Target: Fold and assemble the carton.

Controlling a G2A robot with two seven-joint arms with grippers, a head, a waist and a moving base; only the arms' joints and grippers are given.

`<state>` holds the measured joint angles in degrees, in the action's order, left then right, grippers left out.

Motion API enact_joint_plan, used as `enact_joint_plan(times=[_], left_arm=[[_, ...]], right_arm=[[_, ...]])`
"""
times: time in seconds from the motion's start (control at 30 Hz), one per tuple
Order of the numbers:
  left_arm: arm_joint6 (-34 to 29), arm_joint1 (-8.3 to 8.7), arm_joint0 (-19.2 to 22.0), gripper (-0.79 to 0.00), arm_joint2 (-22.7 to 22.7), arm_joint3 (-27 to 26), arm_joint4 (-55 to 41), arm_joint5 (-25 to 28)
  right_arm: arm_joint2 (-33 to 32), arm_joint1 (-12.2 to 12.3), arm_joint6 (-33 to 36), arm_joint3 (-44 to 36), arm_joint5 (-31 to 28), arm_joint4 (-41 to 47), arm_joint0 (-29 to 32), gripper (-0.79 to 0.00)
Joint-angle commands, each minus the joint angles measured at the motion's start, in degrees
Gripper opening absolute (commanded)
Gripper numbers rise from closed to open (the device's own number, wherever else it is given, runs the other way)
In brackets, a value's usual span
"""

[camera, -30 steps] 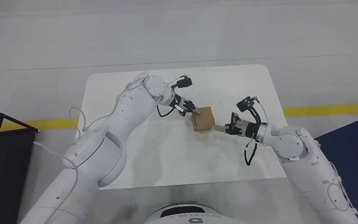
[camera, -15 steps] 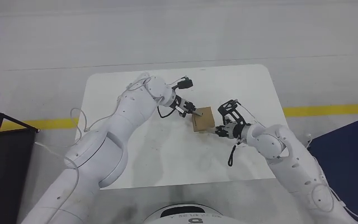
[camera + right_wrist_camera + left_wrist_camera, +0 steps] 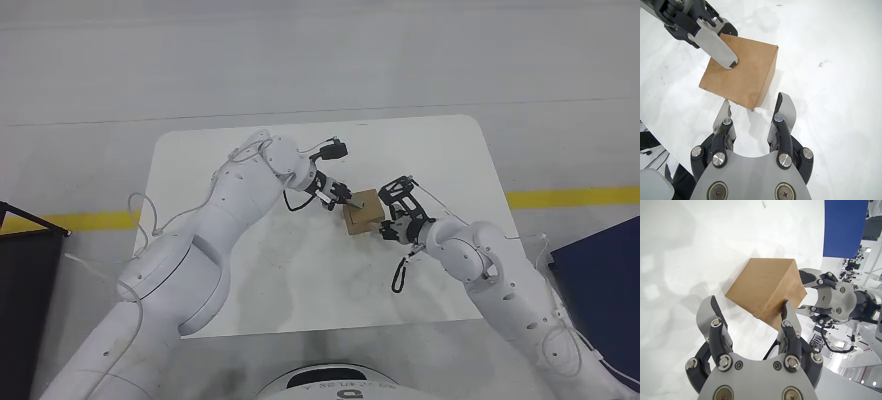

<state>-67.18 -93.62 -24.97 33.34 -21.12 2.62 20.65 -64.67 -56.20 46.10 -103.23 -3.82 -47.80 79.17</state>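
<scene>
**CARTON STATUS: BOX FORM ON TABLE, FINGERS AT OPPOSITE CORNERS**

**1. Carton.** The carton (image 3: 364, 211) is a brown cardboard box. It stands on the white table (image 3: 270, 280), resting on its base. Its side faces are upright and its edges are square. The upper face is one flat, unbroken panel. White table surface lies around the carton on every side.

**2. Left fingers.** The left fingers (image 3: 789, 321) are spread wide and hold nothing.
- One fingertip bears down on the upper face of the carton, a little in from the edge.
- The other finger (image 3: 706, 311) hangs off the carton, just beside its side face and above the table. Whether this finger touches the carton cannot be told.

**3. Right fingers.** The right fingers (image 3: 784, 108) are also parted and hold nothing.
- They stand at the corner of the carton opposite the left fingers, so the carton lies between the two arms.
- They straddle that corner, with one finger toward each adjoining side face.
- One fingertip (image 3: 725, 106) sits right at the lower edge of the carton. Contact there cannot be told.
- The other finger is near the adjoining side face, with a strip of table showing between the finger and the carton.

**4. Relation.** Neither set of fingers closes around the carton. The only clear contact is the left fingertip pressing on the upper face.
</scene>
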Motion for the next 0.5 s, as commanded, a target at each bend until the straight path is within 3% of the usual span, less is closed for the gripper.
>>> enact_joint_plan(times=[0.0,0.47], left_arm=[[0.0,-0.04,0.0,-0.237,0.1,0.1,0.1,0.1],[-0.5,-0.52,0.0,-0.271,0.5,0.1,1.0,0.2]], right_arm=[[-0.3,-0.1,-0.1,0.6,0.4,0.3,-0.1,-0.311],[1.2,-0.7,0.1,0.7,-0.8,0.6,-0.9,-0.339]])
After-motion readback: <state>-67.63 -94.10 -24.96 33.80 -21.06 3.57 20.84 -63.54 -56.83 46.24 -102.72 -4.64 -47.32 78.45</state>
